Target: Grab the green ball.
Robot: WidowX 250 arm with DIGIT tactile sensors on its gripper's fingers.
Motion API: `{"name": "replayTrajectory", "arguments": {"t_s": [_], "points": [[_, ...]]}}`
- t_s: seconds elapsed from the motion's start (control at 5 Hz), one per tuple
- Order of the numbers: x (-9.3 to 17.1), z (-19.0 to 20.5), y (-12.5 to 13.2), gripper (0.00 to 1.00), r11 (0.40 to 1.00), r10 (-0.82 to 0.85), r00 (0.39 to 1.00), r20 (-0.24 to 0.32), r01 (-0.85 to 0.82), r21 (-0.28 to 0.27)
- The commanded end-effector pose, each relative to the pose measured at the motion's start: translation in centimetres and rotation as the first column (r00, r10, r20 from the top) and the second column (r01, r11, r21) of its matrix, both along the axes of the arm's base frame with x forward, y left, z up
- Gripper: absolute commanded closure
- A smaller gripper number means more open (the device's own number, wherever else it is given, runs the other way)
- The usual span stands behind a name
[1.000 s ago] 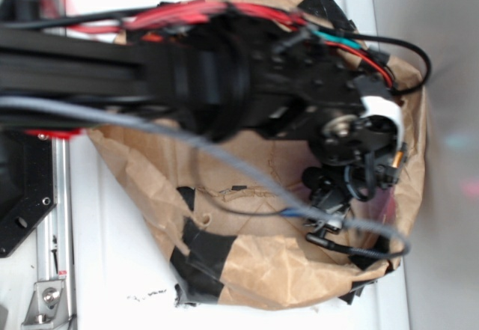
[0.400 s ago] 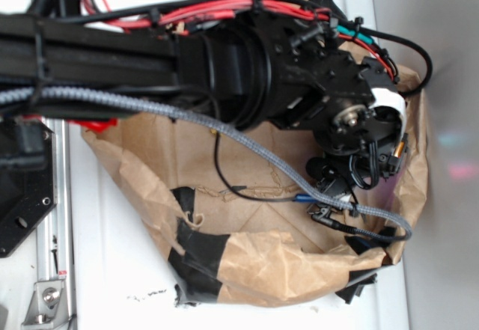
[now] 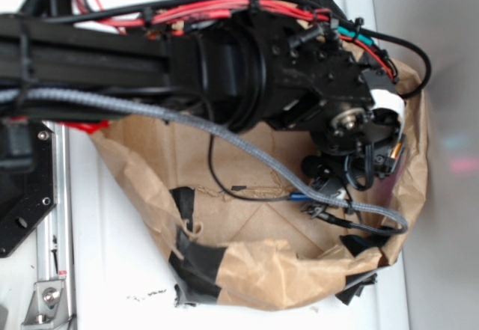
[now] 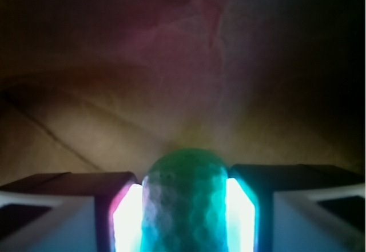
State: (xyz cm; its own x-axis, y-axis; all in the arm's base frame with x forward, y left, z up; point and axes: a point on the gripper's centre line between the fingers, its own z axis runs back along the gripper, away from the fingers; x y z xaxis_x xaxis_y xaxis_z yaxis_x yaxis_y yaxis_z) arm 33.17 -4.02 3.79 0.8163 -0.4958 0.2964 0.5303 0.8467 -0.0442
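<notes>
The ball [image 4: 184,206] looks matt and finely dimpled between the claw [image 4: 184,212] with its smooth glowing pads [image 4: 127,218], inside a creased brown paper bag [image 3: 254,270] patched with glossy black tape [image 3: 196,259].

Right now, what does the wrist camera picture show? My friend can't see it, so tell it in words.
A dimpled green ball sits squeezed between the two glowing pads of the end effector at the bottom of the picture. Behind it is dim, crinkled brown paper, mostly in shadow.
</notes>
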Motion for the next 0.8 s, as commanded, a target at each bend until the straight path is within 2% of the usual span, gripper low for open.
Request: {"name": "replayTrajectory", "arguments": {"t_s": [0.0,0.2,0.4,0.6], "points": [[-5.4,11.0,-1.9,1.0,0.977,0.212,0.972,0.1,-0.213,-0.004],[-7.6,15.9,-1.1,0.88,0.892,0.438,0.891,0.115,-0.447,0.068],[-8.5,17.6,-1.6,1.0,0.777,0.617,0.774,0.143,-0.628,0.047],[-8.8,16.2,-1.4,1.0,0.748,0.652,0.75,0.106,-0.66,0.066]]}}
